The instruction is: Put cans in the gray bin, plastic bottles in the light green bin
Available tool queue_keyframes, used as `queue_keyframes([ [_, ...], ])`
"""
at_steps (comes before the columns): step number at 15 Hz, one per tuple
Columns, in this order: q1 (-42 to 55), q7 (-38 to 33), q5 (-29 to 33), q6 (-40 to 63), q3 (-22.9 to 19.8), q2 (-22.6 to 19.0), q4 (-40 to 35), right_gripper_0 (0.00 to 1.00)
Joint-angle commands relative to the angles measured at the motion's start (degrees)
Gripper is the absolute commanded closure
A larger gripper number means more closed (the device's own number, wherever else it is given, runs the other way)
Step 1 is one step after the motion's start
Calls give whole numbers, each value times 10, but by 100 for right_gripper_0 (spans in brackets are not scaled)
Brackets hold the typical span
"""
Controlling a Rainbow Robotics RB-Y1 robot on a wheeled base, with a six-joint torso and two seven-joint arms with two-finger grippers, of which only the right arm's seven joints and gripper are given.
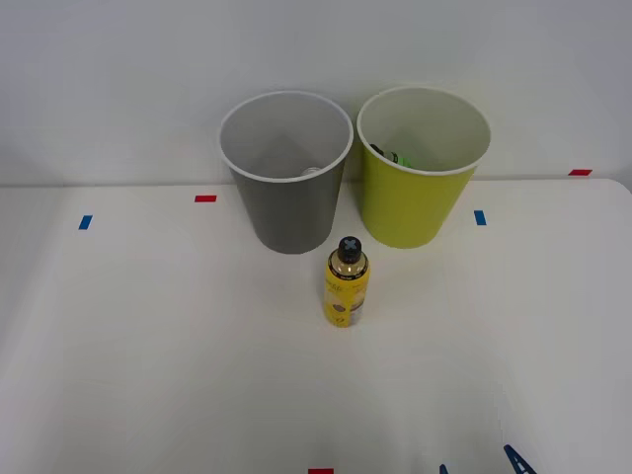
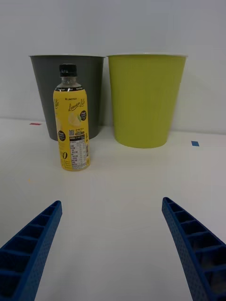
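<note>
A yellow-labelled plastic bottle (image 1: 346, 284) (image 2: 72, 123) with a black cap stands upright on the white table, just in front of the gray bin (image 1: 288, 212) (image 2: 93, 89). To its right stands the light green bin (image 1: 410, 202) (image 2: 145, 101). My right gripper (image 1: 481, 466) (image 2: 111, 203) is open and holds nothing. It hovers low over the table near the front edge, to the right of the bottle and well short of it. The cans are hidden; only a small silvery patch (image 1: 311, 172) shows deep inside the gray bin.
Some dark and green items (image 1: 395, 156) lie inside the light green bin. Red tape marks (image 1: 205, 198) and blue tape marks (image 1: 480, 217) dot the table (image 1: 148, 346). A plain wall rises right behind the bins.
</note>
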Motion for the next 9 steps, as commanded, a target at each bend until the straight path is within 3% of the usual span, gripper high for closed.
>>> queue_keyframes([
  [1,0,0,0,0,0,0,0,28],
  [9,0,0,0,0,0,0,0,28],
])
